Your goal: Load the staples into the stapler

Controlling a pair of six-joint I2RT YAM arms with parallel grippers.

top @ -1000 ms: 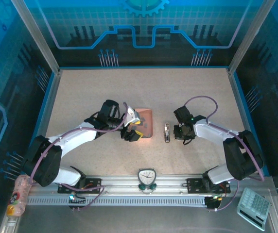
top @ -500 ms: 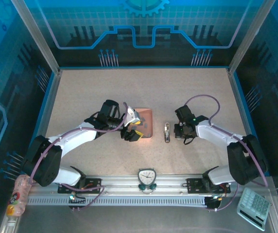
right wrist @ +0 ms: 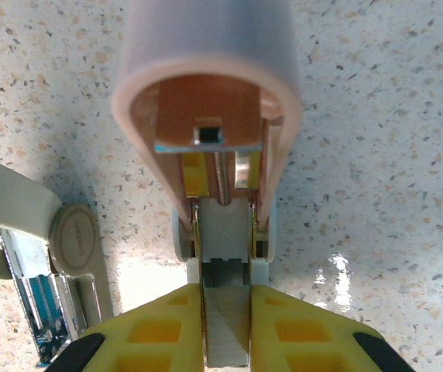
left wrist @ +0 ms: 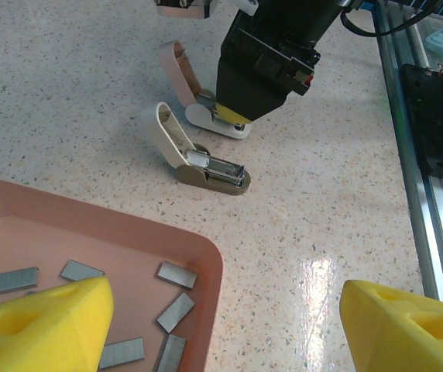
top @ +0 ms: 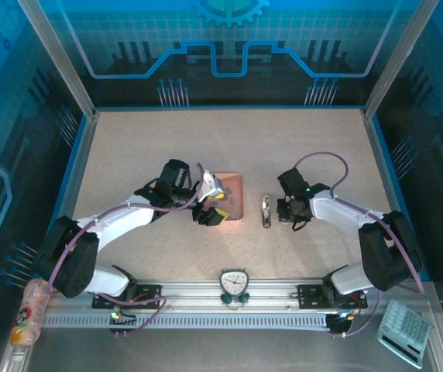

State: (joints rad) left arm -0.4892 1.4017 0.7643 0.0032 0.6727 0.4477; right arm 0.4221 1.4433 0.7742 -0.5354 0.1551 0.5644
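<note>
With your right tool [right wrist: 227,298] clenched on a strip of staples [right wrist: 227,341] at the open pink stapler [right wrist: 206,46]'s channel mouth, any tilt could jam or snap it, while your left tool [left wrist: 225,310] hangs released over the tray [left wrist: 206,249].

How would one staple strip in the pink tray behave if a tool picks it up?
Probably stiff yet light: each staple strip is a small, thin grey bar. Lying flat on the tray floor, it may slide rather than lift, and could snap if squeezed.
</note>
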